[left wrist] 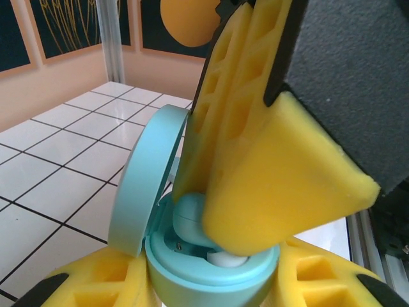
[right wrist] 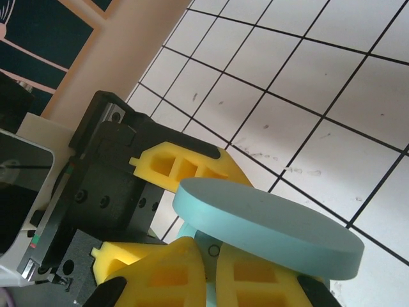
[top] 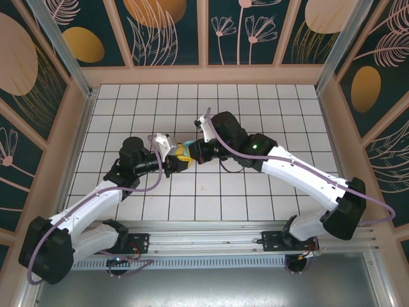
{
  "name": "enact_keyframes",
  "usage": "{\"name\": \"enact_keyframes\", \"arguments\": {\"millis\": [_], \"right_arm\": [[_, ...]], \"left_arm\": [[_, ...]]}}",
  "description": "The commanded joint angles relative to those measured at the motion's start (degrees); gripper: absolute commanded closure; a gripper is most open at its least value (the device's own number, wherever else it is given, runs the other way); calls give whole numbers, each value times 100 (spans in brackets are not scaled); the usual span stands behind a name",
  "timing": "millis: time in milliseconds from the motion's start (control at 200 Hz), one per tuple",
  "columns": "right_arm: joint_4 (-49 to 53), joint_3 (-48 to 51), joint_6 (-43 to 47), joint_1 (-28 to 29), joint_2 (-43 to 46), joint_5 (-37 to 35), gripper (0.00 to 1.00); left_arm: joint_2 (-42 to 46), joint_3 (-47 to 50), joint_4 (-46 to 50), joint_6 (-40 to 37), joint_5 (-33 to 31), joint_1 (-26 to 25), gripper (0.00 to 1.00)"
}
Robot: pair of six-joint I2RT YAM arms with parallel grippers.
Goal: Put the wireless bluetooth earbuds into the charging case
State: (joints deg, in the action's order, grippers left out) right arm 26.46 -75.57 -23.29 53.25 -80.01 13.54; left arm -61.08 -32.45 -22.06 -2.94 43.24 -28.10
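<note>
Left wrist view: left gripper clamped on the base of a light-blue case, which sits between its fingers. The lid is open and stands upright on the case's left side. Right gripper is closed and reaches in from above. One earbud sits in the case, just under those tips and touching them. Tiled table lies below both grippers.
</note>
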Motion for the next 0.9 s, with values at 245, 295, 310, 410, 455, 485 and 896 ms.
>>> {"name": "enact_keyframes", "arguments": {"millis": [245, 295, 310, 410, 455, 485, 896], "right_arm": [[767, -442, -47, 27, -276, 11, 81], [814, -521, -36, 22, -312, -35, 77], [830, -550, -35, 19, -324, -50, 76], [926, -715, -53, 9, -370, -196, 73], [942, -775, -61, 1, -382, -251, 71], [958, -818, -62, -8, -386, -279, 71], [1194, -1213, -36, -25, -392, -418, 66]], "left_arm": [[86, -113, -206, -168, 29, -12, 100], [87, -117, -207, -174, 21, -4, 100], [94, -113, -207, -176, 18, -6, 100], [96, -112, -211, -173, 31, -7, 100], [96, -106, -211, -167, 36, -10, 100], [96, -104, -211, -171, 35, -6, 100], [79, -18, -252, -224, -13, -7, 100]]}}
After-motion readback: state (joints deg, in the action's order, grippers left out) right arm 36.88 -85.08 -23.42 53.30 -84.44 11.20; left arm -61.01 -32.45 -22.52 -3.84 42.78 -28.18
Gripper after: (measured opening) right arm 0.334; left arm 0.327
